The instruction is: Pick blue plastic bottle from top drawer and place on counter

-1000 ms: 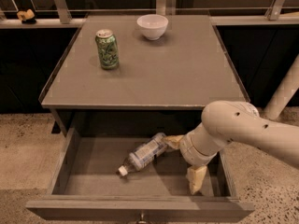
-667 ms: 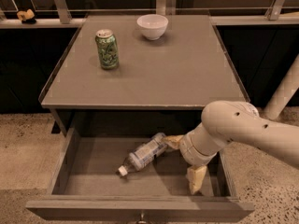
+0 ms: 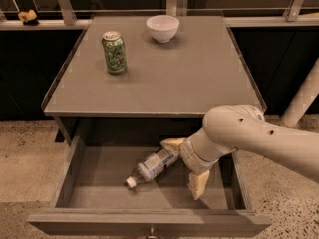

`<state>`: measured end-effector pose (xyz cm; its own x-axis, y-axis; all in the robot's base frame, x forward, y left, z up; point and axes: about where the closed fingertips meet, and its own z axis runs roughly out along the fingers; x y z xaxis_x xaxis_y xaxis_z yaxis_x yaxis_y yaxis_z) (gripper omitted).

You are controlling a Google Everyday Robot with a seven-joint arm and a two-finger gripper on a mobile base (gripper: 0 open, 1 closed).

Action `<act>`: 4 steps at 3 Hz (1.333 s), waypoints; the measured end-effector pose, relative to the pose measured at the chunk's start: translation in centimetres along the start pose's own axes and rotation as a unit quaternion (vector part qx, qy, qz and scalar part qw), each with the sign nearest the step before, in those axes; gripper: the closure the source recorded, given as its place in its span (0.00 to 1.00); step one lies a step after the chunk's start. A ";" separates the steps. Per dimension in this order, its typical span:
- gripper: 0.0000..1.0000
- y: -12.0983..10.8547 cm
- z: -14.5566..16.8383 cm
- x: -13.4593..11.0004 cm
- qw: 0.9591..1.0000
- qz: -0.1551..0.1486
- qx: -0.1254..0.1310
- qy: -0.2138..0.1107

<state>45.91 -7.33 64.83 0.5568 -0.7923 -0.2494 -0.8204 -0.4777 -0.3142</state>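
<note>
The blue plastic bottle (image 3: 152, 166) lies on its side on the floor of the open top drawer (image 3: 75, 183), with its white cap pointing front-left. My gripper (image 3: 181, 169) is down inside the drawer at the bottle's base end and is open. One finger (image 3: 172, 144) sits just behind the base and touches or nearly touches it. The other finger (image 3: 199, 184) hangs to the right of the bottle, apart from it. The counter (image 3: 189, 78) lies above the drawer.
A green soda can (image 3: 114, 52) stands at the counter's back left. A white bowl (image 3: 162, 28) sits at its back middle. My arm (image 3: 259, 138) reaches in from the right over the drawer's right side. A post (image 3: 301, 101) stands to the right.
My arm and gripper have shifted slightly left, closer to the bottle's base. The bottle has not moved.
</note>
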 end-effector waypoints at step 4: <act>0.00 -4.9 4.5 -0.3 0.998 -0.060 -0.006 0.004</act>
<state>50.31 -3.01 62.30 0.6499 -0.7322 -0.2039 -0.7497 -0.5735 -0.3302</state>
